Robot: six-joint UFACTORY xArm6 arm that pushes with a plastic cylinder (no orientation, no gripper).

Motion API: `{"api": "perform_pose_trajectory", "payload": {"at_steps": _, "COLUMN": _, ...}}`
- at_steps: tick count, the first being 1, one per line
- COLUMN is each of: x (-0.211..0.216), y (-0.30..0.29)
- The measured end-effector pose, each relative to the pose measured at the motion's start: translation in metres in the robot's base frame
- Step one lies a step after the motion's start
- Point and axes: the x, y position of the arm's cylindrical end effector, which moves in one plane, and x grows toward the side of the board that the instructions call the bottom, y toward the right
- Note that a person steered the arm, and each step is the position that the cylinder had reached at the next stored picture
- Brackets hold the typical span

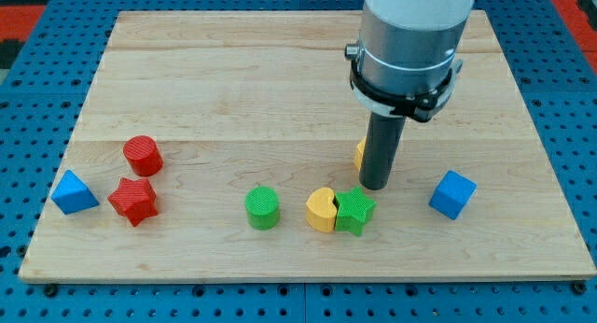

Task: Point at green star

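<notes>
My tip (374, 185) stood just behind the green star (354, 211), near the board's (233, 80) bottom edge. It was a bare rod with nothing to open or close. The star touched a yellow heart (321, 210). A yellow block (359, 154) hid behind the rod.

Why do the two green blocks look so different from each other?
The green star has points around its edge; the green cylinder is round. The green star touches the yellow heart; the green cylinder stands alone, further toward the view's left. My tip sits just behind the green star, right beside it, and well away from the green cylinder. Both are the same green, with ridged tops, and sit near the board's bottom edge.
</notes>
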Motion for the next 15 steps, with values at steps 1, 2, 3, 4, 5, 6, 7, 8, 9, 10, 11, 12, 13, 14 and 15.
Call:
{"api": "perform_pose_trajectory", "payload": {"at_steps": 1, "x": -0.014, "y": 0.036}}
{"api": "perform_pose_trajectory", "payload": {"at_steps": 2, "x": -0.029, "y": -0.004}}
{"api": "perform_pose_trajectory", "payload": {"at_steps": 3, "x": -0.049, "y": -0.106}}
{"api": "perform_pose_trajectory", "payload": {"at_steps": 4, "x": -0.051, "y": -0.107}}
{"api": "perform_pose_trajectory", "payload": {"at_steps": 5, "x": -0.061, "y": -0.083}}
{"api": "perform_pose_trajectory", "payload": {"at_steps": 6, "x": -0.093, "y": -0.074}}
{"api": "perform_pose_trajectory", "payload": {"at_steps": 7, "x": -0.095, "y": -0.160}}
{"api": "perform_pose_trajectory", "payload": {"at_steps": 8, "x": -0.099, "y": -0.184}}
{"api": "perform_pose_trajectory", "payload": {"at_steps": 9, "x": -0.068, "y": -0.127}}
{"api": "perform_pose_trajectory", "payload": {"at_steps": 10, "x": -0.025, "y": -0.129}}
{"api": "perform_pose_trajectory", "payload": {"at_steps": 11, "x": -0.056, "y": -0.165}}
{"api": "perform_pose_trajectory", "payload": {"at_steps": 12, "x": -0.064, "y": -0.146}}
{"api": "perform_pose_trajectory", "payload": {"at_steps": 13, "x": -0.044, "y": -0.098}}
{"api": "perform_pose_trajectory", "payload": {"at_steps": 14, "x": -0.041, "y": -0.067}}
{"api": "perform_pose_trajectory", "payload": {"at_steps": 15, "x": -0.065, "y": -0.017}}
